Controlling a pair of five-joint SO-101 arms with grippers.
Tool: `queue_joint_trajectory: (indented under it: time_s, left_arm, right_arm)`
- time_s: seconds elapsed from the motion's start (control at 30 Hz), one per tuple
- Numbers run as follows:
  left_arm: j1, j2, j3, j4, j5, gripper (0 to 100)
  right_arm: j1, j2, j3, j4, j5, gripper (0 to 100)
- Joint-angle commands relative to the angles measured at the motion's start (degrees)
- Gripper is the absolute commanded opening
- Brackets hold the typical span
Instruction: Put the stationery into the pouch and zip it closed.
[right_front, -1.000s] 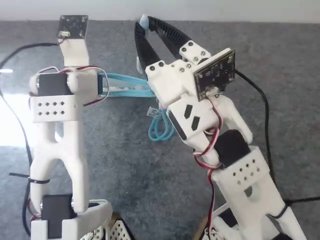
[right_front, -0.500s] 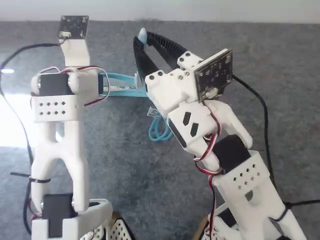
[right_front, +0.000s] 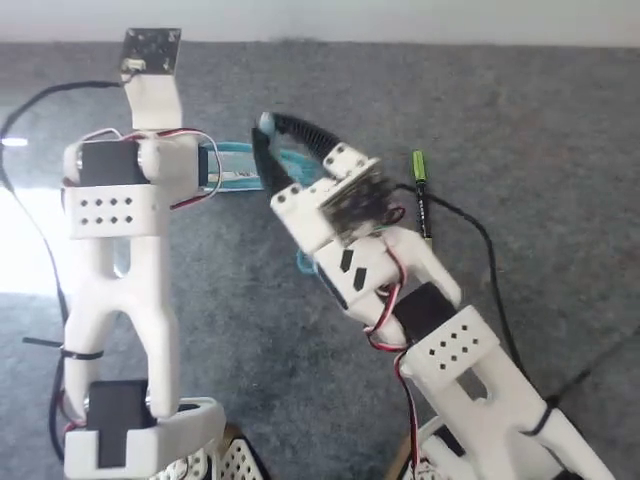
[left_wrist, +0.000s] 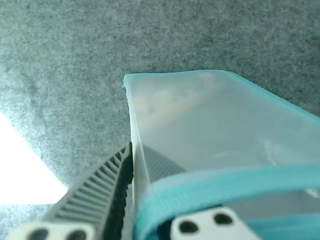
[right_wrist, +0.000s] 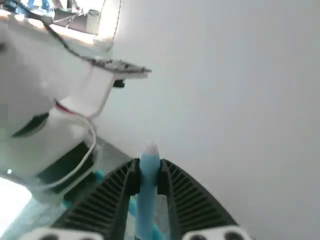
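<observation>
Now our right gripper (right_front: 268, 130), pinching the blue pen (right_wrist: 149, 186), swings nearer and left toward the pouch (left_wrist: 210, 130) clamped in our left gripper (left_wrist: 140, 159), so insertion looks imminent.

A grey felt mat (right_front: 560, 120) meets a white wall (right_front: 400, 15).

The right arm (right_front: 400, 290) covers much of the pouch (right_front: 235, 174). The pen (right_wrist: 148, 200) in the right gripper (right_wrist: 148, 169) is cut off by the picture's edge.
</observation>
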Motion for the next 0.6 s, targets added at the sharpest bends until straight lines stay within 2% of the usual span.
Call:
queue_joint_trajectory:
  time_s: [0.0,0.07,0.27,0.47,0.57]
  left_arm:
    - [0.44,-0.88,-3.3,0.35,-0.09,1]
    - [0.44,-0.88,-3.38,0.35,-0.09,1]
    - [0.44,-0.62,-3.47,0.26,-0.09,1]
    - [0.35,-0.53,-3.3,0.18,-0.09,1]
    - [0.35,-0.53,-3.21,0.35,-0.09,1]
  right_arm:
    - [-0.57,-1.89,2.73,0.84,4.48,1.1]
    - [-0.4,-1.89,4.31,2.15,5.8,3.9]
    - [0.48,-1.98,6.86,5.23,6.33,25.4]
    - [0.84,-5.85,5.98,12.88,6.33,27.0]
    - [5.85,-11.03,-0.97,25.71,5.01,27.0]
